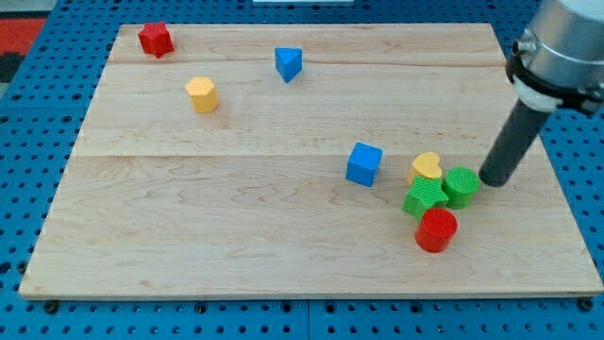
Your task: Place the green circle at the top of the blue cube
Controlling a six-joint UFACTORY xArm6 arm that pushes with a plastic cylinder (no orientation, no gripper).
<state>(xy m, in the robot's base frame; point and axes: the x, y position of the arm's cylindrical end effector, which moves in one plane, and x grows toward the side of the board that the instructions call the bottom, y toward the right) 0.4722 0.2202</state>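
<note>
Green circle (461, 186) (part-hidden) beside my tip (492, 180)

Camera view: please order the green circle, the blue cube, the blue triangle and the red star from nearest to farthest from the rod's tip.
From my tip:
1. green circle, just left of it
2. blue cube, mid-board
3. blue triangle, near the top
4. red star, top-left corner

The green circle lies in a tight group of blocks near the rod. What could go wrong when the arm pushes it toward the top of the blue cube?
1. My tip sits at the green circle's right edge; a leftward push would likely drag the touching yellow heart and green star along.
2. Those blocks could hit the blue cube and shift it.
3. The red cylinder below may get nudged.
</note>
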